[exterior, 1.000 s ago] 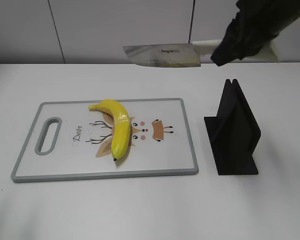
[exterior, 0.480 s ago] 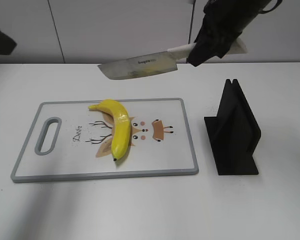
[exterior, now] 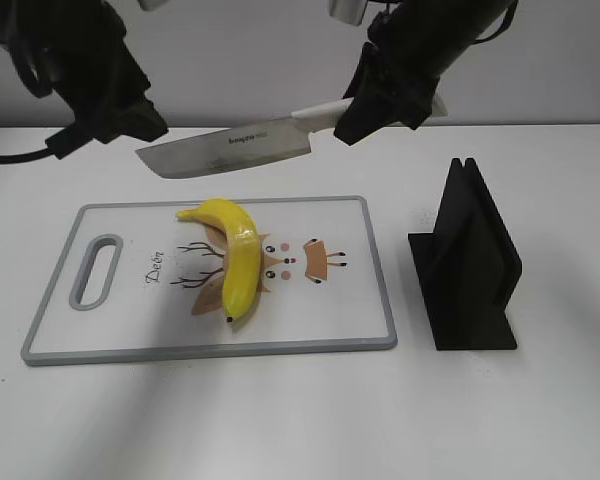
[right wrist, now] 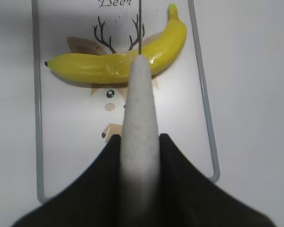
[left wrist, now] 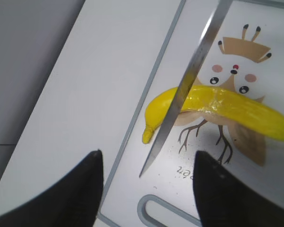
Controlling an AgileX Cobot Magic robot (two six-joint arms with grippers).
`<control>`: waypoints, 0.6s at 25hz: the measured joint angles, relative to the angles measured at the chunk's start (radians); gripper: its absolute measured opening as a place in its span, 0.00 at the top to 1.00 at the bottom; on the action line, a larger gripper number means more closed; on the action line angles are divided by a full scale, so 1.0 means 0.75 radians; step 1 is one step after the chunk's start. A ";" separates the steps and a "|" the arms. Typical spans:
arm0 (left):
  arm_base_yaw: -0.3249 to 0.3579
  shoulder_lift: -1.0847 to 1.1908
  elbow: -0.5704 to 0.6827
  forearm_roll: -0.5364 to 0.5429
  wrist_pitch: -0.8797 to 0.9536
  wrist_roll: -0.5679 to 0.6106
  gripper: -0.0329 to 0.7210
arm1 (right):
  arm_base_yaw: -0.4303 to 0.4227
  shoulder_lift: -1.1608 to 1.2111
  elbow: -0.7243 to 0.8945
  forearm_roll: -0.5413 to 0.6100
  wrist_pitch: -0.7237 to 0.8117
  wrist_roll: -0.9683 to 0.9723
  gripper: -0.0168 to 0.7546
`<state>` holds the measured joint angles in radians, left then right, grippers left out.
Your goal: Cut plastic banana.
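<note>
The plastic banana (exterior: 235, 255) lies whole on the white cutting board (exterior: 350, 300) with a deer picture; it also shows in the left wrist view (left wrist: 236, 113) and the right wrist view (right wrist: 109, 66). My right gripper (exterior: 365, 110) is shut on the white handle (right wrist: 140, 123) of a knife (exterior: 225, 152), whose blade hangs above the banana's stem end, tilted down to the left. My left gripper (exterior: 105, 125) is open (left wrist: 149, 163) and empty, above the board's far left corner, near the blade's tip (left wrist: 180, 99).
A black knife stand (exterior: 467, 265) stands on the white table to the right of the board. The board has a grey rim and a handle slot (exterior: 97, 270) at its left end. A pale wall runs behind the table.
My right gripper has carried the knife left and lower, from above the board's far right side to over the banana. My left arm has come into view at the upper left.
</note>
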<state>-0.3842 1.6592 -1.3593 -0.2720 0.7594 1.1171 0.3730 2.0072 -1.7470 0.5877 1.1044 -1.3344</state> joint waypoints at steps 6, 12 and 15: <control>0.000 0.130 -0.013 0.023 -0.001 0.094 0.21 | 0.000 0.005 -0.007 0.029 0.001 -0.048 0.75; 0.000 0.174 -0.013 0.029 -0.035 0.101 0.32 | 0.000 0.061 -0.007 0.043 0.032 -0.063 0.75; 0.000 0.190 -0.013 0.030 -0.031 0.102 0.52 | 0.000 0.076 -0.007 0.078 0.021 -0.097 0.75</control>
<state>-0.3842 1.8021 -1.3691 -0.2496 0.7363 1.1935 0.3730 2.0645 -1.7519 0.6463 1.1203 -1.4072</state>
